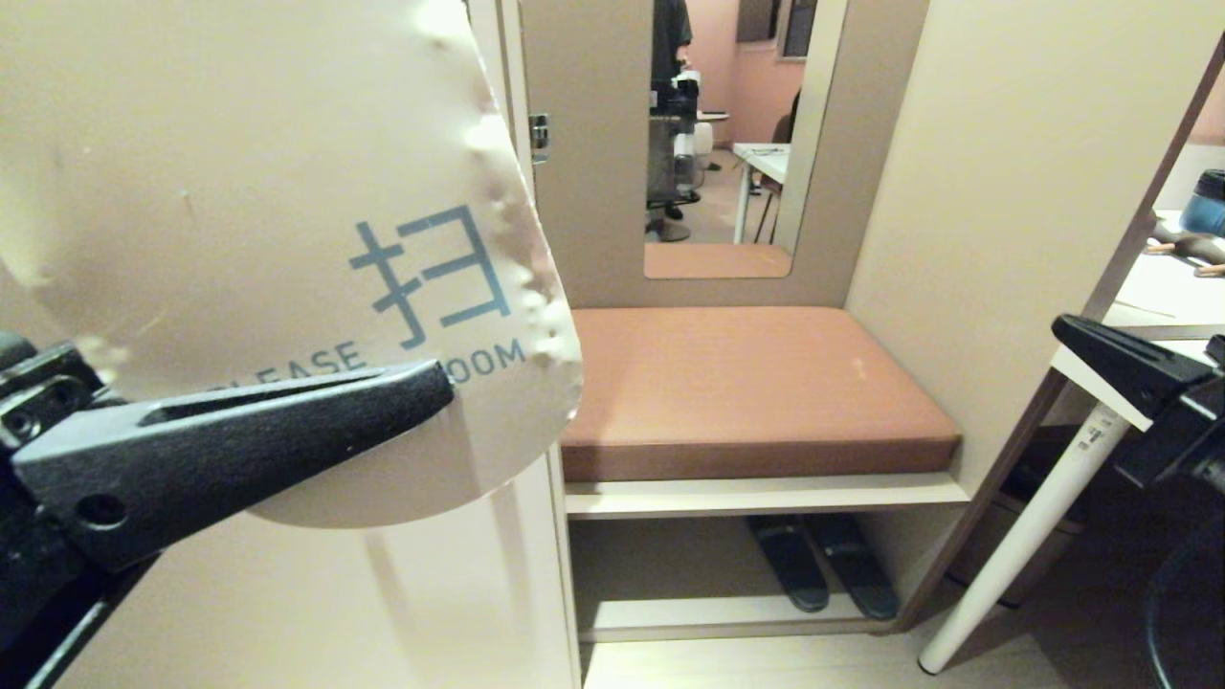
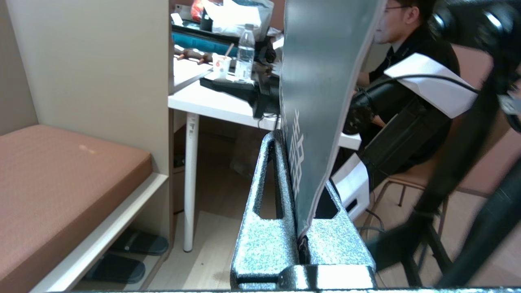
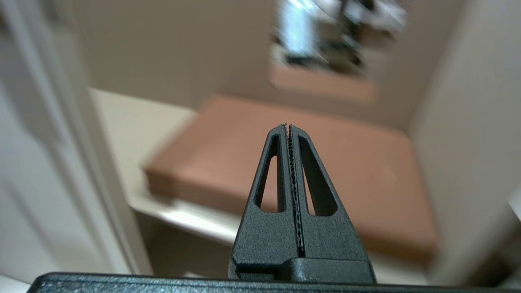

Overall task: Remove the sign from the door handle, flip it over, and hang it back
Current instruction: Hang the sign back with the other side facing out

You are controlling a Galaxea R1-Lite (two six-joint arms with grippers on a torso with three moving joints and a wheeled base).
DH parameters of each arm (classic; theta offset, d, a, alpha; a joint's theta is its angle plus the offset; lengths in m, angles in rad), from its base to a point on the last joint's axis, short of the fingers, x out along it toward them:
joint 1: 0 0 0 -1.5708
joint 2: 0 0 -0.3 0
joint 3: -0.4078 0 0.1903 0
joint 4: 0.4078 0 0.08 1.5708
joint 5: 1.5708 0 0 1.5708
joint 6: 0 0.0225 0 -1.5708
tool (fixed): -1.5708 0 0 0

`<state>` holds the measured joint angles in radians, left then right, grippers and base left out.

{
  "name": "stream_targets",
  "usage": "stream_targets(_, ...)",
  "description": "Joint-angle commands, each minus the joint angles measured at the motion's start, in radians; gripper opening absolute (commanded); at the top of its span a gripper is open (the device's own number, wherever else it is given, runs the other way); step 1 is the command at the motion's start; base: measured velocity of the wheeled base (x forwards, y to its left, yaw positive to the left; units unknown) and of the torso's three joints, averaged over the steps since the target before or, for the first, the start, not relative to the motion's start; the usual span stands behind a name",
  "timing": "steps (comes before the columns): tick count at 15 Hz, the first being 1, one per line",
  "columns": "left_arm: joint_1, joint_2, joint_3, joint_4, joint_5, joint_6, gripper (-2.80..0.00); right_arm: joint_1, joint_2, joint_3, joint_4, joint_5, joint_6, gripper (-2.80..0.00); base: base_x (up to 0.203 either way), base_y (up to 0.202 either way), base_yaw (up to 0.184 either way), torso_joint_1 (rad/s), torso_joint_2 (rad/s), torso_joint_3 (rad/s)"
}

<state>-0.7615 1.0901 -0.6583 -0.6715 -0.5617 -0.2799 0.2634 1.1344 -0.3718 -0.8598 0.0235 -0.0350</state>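
- The left end effector (image 1: 435,383) is clamped on the round-ended card sign (image 1: 287,239), held up close to the head camera, white "PLEASE ... ROOM" face toward it.
- In the left wrist view the sign's (image 2: 321,81) blue-grey face shows.
- The right end effector (image 3: 288,126), fingers pressed together and empty, points toward the brown cushioned bench (image 1: 746,383).

Cut off, covered, blurred

The white, round-ended card sign (image 1: 287,191) runs off the head view's top and left edges; a black gripper finger (image 1: 239,440) covers part of its lettering. The right wrist view's background is blurred.
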Motion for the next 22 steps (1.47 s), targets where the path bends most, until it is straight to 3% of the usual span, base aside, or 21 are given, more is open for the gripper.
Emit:
stream_targets(1,-0.001,-0.047,0.033,-0.003,-0.004,-0.002,-2.8,-0.01,-0.118,0.145,-0.007,-0.072,-0.006,-2.8,0.0,0.0,0.0,0.0,0.0,0.0)
stream_targets(5,-0.001,-0.061,0.055,-0.003,-0.003,0.004,-2.8,-0.18,-0.226,0.318,-0.004,-0.137,-0.032,-2.8,0.0,0.0,0.0,0.0,0.0,0.0)
stream_targets(7,-0.001,-0.058,0.059,-0.003,-0.003,0.004,-2.8,-0.201,-0.3,0.368,0.028,-0.133,-0.04,-2.8,0.0,0.0,0.0,0.0,0.0,0.0)
stream_targets(10,0.001,-0.059,0.077,-0.005,-0.003,0.004,-2.8,-0.211,-0.494,0.371,0.225,-0.129,-0.045,-2.8,0.0,0.0,0.0,0.0,0.0,0.0)
stream_targets(14,0.001,-0.061,0.082,-0.003,-0.003,0.004,-2.8,-0.242,-0.796,0.372,0.594,-0.107,-0.048,-2.8,0.0,0.0,0.0,0.0,0.0,0.0)
stream_targets(19,0.001,-0.062,0.085,-0.005,-0.003,0.014,-2.8,-0.259,-1.035,0.37,0.864,-0.011,-0.045,-2.8,0.0,0.0,0.0,0.0,0.0,0.0)
stream_targets(22,0.007,-0.061,0.091,-0.004,0.046,0.061,-2.8,-0.262,-1.047,0.369,0.875,-0.012,-0.018,-2.8,0.0,0.0,0.0,0.0,0.0,0.0)
